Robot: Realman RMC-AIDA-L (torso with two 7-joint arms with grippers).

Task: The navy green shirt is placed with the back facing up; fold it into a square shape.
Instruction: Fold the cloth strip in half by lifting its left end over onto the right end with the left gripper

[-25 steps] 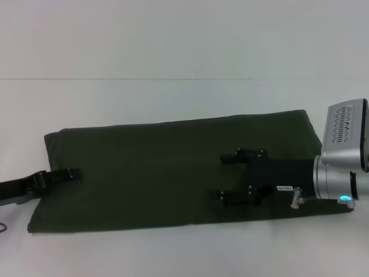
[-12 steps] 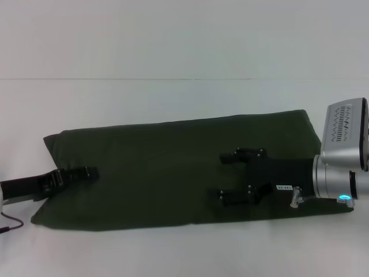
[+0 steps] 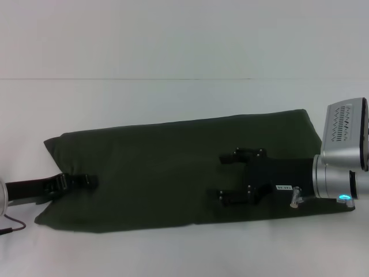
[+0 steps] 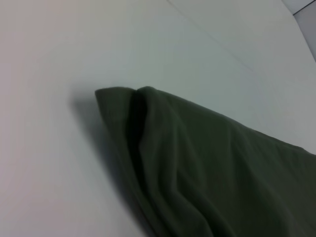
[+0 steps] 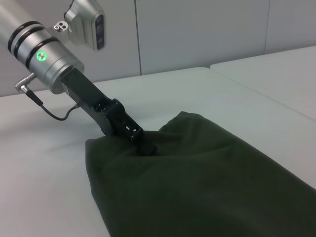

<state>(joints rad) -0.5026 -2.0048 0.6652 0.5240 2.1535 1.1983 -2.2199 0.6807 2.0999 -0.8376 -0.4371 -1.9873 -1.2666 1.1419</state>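
navy green shirt (image 3: 173, 170) lies flat on the white desk (image 3: 173, 98) as a long folded band, running left-right across the head view, right end slightly farther from the robot than the left end

left pincer (image 3: 86, 180) comes in low from the left edge of the head view, tip on the shirt's left end near the front corner. right wrist view shows it (image 5: 143, 143) from the far side: black fingers pressed into the cloth where the fabric bunches up around the tip, closing on the shirt edge but not clamped yet, still a gap between fingers. its silver wrist with green light and a trailing cable sits just off the cloth

left wrist view: only the shirt (image 4: 197, 168) end, one corner doubled over with a dark crease between two layers, rest of the frame bare desk. own fingers not visible there

right pincer (image 3: 233, 176) sits over the right half of the shirt, pointing left, fingers spread wide apart, one toward the far side and one toward the near side, bare cloth between them. can't tell if the tips touch the fabric or hover just above. its silver wrist is at the right edge of the head view, over the shirt's right end

shirt's left end looks a bit lifted and rumpled around the left pincer; right end lies smooth
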